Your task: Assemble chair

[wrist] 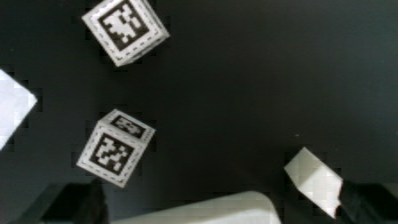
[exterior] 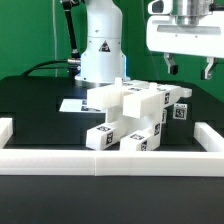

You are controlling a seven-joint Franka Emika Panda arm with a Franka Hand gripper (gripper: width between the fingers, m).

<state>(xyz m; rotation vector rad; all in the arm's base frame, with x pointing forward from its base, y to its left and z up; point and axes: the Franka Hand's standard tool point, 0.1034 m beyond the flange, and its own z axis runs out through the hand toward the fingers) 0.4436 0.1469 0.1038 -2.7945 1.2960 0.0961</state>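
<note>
The hand (exterior: 190, 68) hangs high, fingers apart and empty. The chair (exterior: 135, 118) stands on the counter (exterior: 40, 105) near the rail (exterior: 60, 157) and seems mostly joined, so next the hand must descend, aligned carefully

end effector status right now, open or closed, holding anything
end effector: open, fingers apart, holding nothing, hanging above the chair.

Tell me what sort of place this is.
Probably a robotics lab bench: a white robot arm at a black table edged by a white rail, tagged chair parts on it, a gripper hanging above.
</note>
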